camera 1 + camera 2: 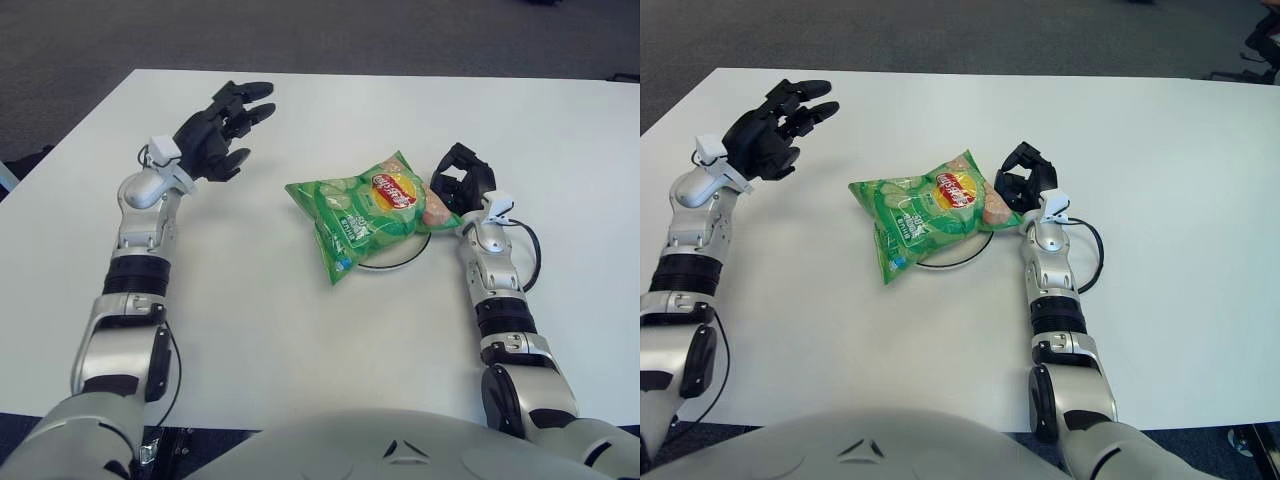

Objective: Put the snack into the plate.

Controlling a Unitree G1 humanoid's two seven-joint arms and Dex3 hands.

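A green snack bag (368, 212) with a red and yellow logo lies across a white plate (402, 262), hiding all but the plate's front rim. My left hand (225, 130) is held well to the left of the bag, apart from it, with its black fingers spread and nothing in them. My right hand (462, 180) shows right beside the bag's right end with its fingers curled; I see nothing grasped in it.
Everything sits on a white table (260, 320). Its far edge (400, 75) borders a dark grey carpet. A black cable (530, 255) loops beside my right wrist.
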